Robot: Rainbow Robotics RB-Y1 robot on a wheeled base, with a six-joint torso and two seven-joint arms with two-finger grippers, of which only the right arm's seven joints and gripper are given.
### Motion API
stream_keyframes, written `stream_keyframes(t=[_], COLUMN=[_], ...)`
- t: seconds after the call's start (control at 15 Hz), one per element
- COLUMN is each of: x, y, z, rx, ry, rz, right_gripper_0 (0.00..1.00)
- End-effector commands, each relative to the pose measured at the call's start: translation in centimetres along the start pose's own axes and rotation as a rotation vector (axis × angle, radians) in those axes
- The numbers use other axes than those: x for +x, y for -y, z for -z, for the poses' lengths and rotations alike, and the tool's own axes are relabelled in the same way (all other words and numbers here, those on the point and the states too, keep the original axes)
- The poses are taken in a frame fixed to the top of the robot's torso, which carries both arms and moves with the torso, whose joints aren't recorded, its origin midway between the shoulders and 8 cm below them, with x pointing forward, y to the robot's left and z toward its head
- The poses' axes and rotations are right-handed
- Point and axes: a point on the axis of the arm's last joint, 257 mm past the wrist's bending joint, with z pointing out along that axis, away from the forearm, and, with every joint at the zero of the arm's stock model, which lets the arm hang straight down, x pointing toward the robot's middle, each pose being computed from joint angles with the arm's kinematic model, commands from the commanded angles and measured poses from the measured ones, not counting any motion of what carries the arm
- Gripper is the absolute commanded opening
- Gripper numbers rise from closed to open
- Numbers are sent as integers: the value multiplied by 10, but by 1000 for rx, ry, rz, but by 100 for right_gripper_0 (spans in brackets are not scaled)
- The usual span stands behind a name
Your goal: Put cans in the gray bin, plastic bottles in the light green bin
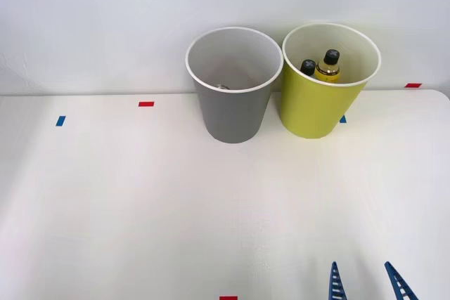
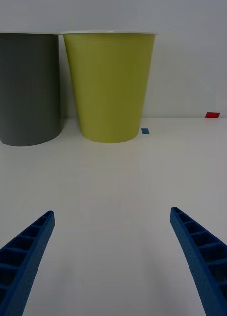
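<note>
The gray bin [image 1: 233, 89] [image 2: 25, 89] stands at the back of the white table, with a small silvery edge of something just showing low inside it. Right beside it is the light green bin [image 1: 323, 86] [image 2: 111, 86]. Two plastic bottles stand upright inside the green bin: a yellow one with a black cap [image 1: 328, 66] and a second whose black cap [image 1: 308, 67] shows. My right gripper [image 1: 366, 282] [image 2: 112, 219] hovers open near the table's front edge, well short of the bins, with nothing between its blue fingers [image 2: 24, 252].
Small tape marks dot the table [image 1: 140, 201]: blue [image 1: 60, 121] and red [image 1: 145, 104] at the left, red [image 1: 413, 85] at the far right, blue [image 2: 145, 131] by the green bin, red [image 1: 228, 298] at the front edge. A white wall rises behind.
</note>
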Motion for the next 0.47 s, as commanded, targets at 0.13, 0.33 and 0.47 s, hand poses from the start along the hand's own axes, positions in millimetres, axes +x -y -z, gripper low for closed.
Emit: stream_keyframes(t=[0.13, 0.33, 0.47], x=[0, 0, 0], y=[0, 0, 0], z=[0, 0, 0], rx=[0, 0, 0], ry=[0, 0, 0], rz=[0, 0, 0], right_gripper_0=[81, 81, 81])
